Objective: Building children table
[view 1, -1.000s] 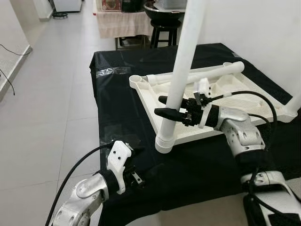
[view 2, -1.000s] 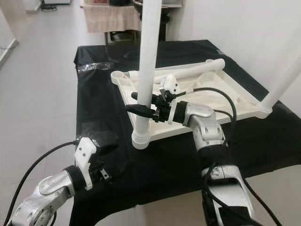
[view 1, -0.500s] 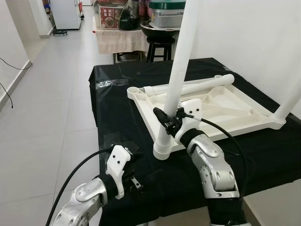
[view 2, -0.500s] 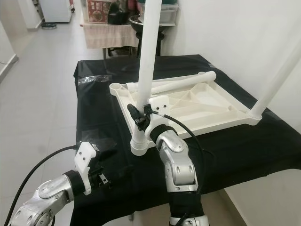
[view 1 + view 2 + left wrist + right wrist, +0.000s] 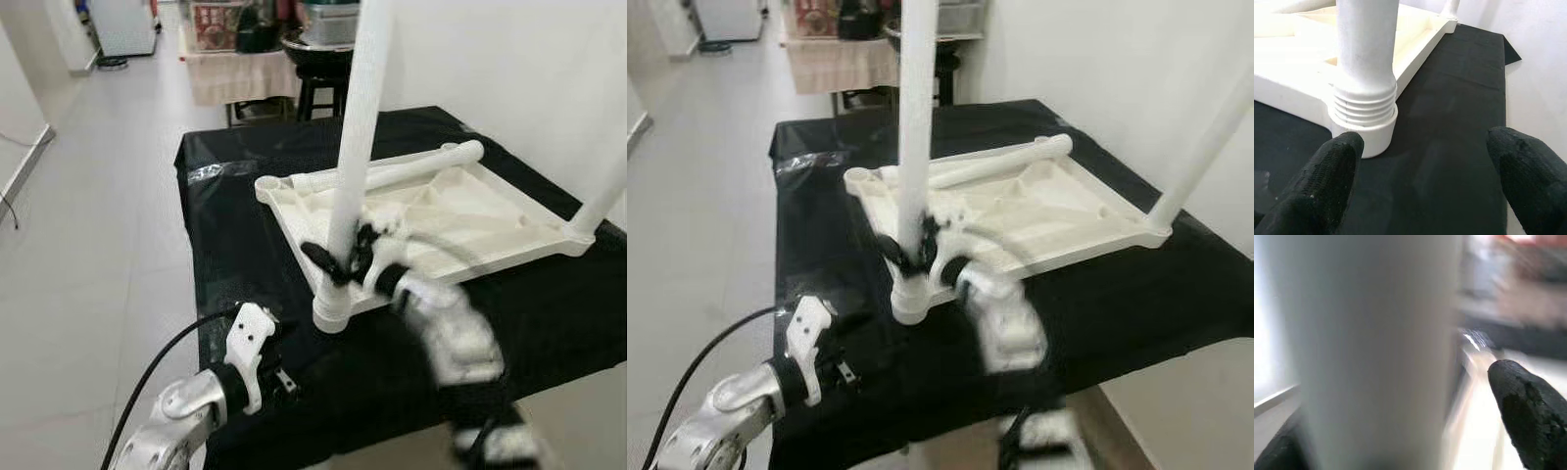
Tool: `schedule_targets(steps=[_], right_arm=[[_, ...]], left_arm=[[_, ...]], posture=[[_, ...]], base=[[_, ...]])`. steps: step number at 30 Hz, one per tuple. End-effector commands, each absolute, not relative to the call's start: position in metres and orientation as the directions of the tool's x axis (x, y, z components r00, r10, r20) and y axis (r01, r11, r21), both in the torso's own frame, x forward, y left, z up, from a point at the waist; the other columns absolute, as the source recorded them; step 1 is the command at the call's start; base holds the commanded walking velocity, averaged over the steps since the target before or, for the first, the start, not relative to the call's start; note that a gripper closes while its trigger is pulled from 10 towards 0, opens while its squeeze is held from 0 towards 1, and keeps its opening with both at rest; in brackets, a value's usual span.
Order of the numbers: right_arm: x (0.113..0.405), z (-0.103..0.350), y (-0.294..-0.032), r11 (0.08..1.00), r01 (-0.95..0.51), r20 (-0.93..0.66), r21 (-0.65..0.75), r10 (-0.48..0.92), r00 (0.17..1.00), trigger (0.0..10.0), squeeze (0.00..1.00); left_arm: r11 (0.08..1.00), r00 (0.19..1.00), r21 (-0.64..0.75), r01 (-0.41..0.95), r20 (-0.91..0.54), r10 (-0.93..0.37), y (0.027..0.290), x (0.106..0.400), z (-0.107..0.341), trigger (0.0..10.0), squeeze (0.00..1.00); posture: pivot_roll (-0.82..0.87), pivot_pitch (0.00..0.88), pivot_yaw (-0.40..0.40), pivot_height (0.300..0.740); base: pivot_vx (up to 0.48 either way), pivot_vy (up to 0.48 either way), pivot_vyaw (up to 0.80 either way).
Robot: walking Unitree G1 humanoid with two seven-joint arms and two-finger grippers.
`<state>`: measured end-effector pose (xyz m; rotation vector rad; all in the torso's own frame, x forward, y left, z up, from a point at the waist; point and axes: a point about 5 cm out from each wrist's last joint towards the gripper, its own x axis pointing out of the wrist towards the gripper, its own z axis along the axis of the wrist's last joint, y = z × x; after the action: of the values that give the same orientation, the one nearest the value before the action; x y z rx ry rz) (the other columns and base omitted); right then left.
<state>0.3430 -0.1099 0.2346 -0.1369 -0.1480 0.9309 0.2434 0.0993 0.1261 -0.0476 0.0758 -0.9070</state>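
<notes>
The white children's tabletop lies upside down on a black-covered table. One white leg stands upright in its near corner socket; a second leg rises at the right corner. A loose leg lies across the tabletop's far edge. My right gripper is open and straddles the upright leg low down; a gap shows between the leg and one fingertip. My left gripper is open, low over the cloth, facing the socket.
The table's left edge lies just under my left arm. Grey floor opens to the left. A stool and a cloth-covered counter stand behind the table. A white wall is at the right.
My right arm has swung from the leg's right side round to its near side, fingers still either side of the leg. The camera shifted a little. The left gripper stays put.
</notes>
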Motion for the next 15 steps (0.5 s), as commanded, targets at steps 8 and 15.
schedule_targets(steps=[8, 15], right_arm=[[0.349, 0.241, -0.116, 0.243, -0.953, -0.047, -0.18, 0.966, 0.255, 10.0, 0.0], [0.363, 0.24, -0.121, 0.176, -0.974, -0.075, -0.14, 0.979, 0.188, 10.0, 0.0]], left_arm=[[0.627, 0.626, -0.074, 0.776, -0.038, -0.779, 0.099, 0.243, 0.125, 0.0, 0.0], [0.644, 0.645, -0.075, 0.761, -0.024, -0.764, 0.1, 0.243, 0.126, 0.0, 0.0]], posture=[[0.01, 0.051, -0.053, 0.74], [0.02, 0.055, -0.056, 0.74]], base=[[0.0, 0.0, 0.0], [0.0, 0.0, 0.0]])
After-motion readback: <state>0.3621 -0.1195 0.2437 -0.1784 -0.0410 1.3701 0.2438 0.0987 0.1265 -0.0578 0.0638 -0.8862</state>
